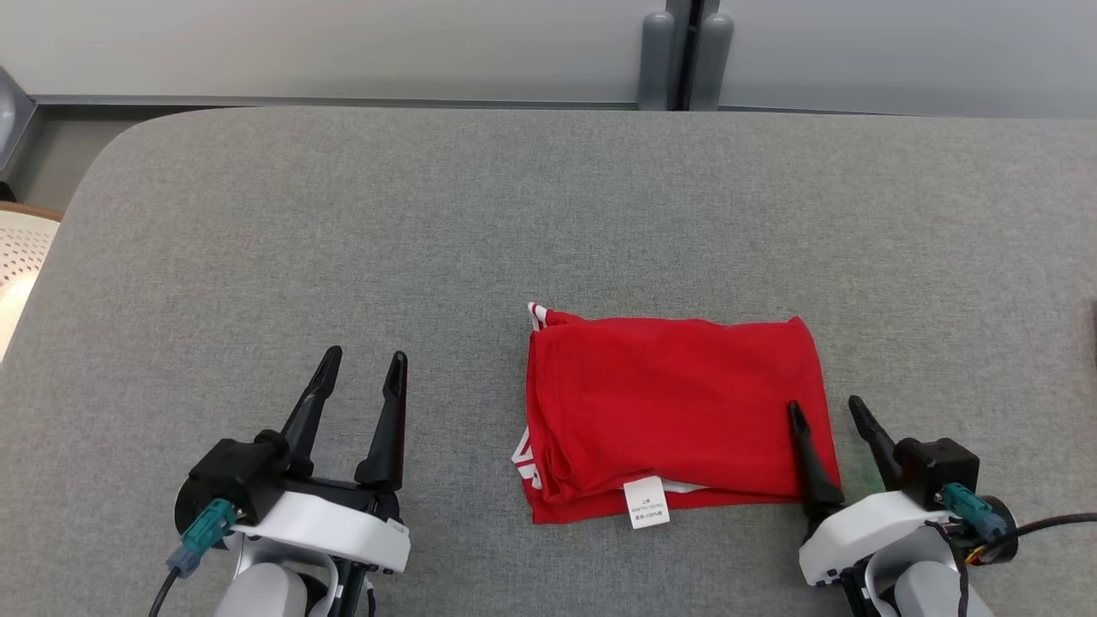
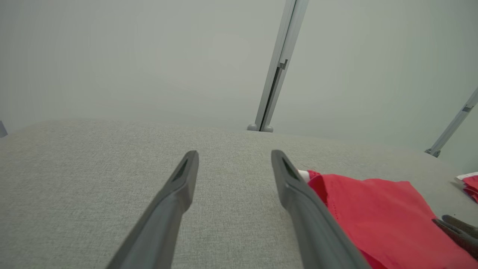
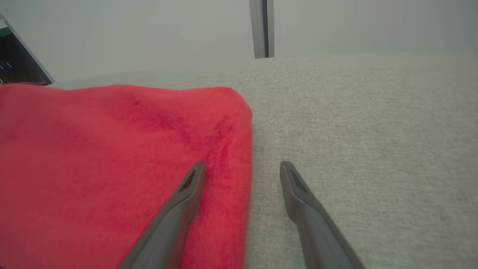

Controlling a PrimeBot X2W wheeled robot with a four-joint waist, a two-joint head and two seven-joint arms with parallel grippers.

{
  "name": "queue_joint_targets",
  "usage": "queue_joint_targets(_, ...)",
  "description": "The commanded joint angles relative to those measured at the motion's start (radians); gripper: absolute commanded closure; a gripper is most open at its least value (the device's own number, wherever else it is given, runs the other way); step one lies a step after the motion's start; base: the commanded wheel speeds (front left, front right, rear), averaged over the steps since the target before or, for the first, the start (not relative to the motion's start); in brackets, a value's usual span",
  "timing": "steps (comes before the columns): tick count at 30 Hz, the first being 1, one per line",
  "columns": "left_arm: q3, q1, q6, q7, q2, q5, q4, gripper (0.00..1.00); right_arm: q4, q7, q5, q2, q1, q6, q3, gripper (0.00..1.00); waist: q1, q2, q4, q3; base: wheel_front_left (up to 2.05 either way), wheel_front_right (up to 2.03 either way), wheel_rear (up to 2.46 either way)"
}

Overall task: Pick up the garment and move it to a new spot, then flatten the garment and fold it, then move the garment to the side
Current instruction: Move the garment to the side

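The garment [image 1: 668, 403] lies folded into a red rectangle on the grey table, a white tag at its near edge and striped trim showing at its left corners. My right gripper [image 1: 827, 410] stands open at its right edge: one finger is over the red cloth, the other over the table beside it, as the right wrist view shows around the garment [image 3: 112, 160] and gripper [image 3: 242, 168]. My left gripper [image 1: 364, 358] is open over bare table, well to the left of the garment [image 2: 373, 209]; nothing lies between its fingers [image 2: 235, 155].
The grey fabric table [image 1: 343, 240] stretches wide to the left and back of the garment. A grey post [image 1: 684, 51] stands behind the far edge against a pale wall. A pale perforated object [image 1: 21, 257] sits off the table's left side.
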Motion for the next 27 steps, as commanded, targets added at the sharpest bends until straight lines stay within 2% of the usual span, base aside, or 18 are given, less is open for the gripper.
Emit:
queue_joint_targets(1,0.000,-0.019,-0.002,-0.001,0.004,-0.006,0.001,0.00,0.023,-0.005,0.009,0.000,-0.018,0.000,0.009,0.00,0.0000,0.0000,0.007,0.006,0.00,0.00,0.00)
queue_joint_targets(6,-0.001,-0.022,-0.002,-0.001,0.004,-0.007,0.004,0.00,0.100,-0.005,0.036,0.001,-0.046,0.000,0.039,0.00,0.0000,0.0000,0.012,0.010,0.00,0.00,0.00)
queue_joint_targets(7,-0.001,-0.021,-0.002,-0.001,0.004,-0.007,0.006,0.00,0.116,-0.003,0.043,0.001,-0.050,0.000,0.046,0.31,0.0000,0.0000,0.011,0.009,0.00,0.00,0.00)
queue_joint_targets(8,0.000,-0.020,-0.002,-0.001,0.004,-0.006,0.006,0.00,0.128,-0.002,0.048,0.002,-0.055,0.000,0.054,0.75,0.0000,0.0000,0.010,0.008,0.00,0.00,0.00)
queue_joint_targets(9,0.001,-0.019,-0.002,-0.001,0.004,-0.005,0.007,0.00,0.138,-0.002,0.051,0.000,-0.060,0.000,0.059,1.00,0.0000,0.0000,0.009,0.007,0.00,0.00,0.00)
queue_joint_targets(13,0.001,-0.016,-0.002,-0.001,0.004,0.000,0.007,0.00,0.133,-0.003,0.046,-0.025,-0.082,-0.001,0.072,1.00,0.0000,0.0000,-0.005,0.000,0.00,0.00,0.00)
queue_joint_targets(18,-0.001,-0.008,-0.002,-0.001,0.004,0.011,-0.002,0.00,0.063,-0.003,-0.032,-0.074,-0.104,-0.001,0.089,1.00,0.0000,0.0000,-0.046,-0.007,0.00,0.00,0.00)
queue_joint_targets(27,-0.020,-0.031,-0.002,-0.001,0.004,0.037,-0.045,0.00,-0.047,-0.004,-0.160,-0.216,-0.175,-0.001,0.106,1.00,0.0000,0.0000,-0.174,0.013,0.00,0.00,0.00)
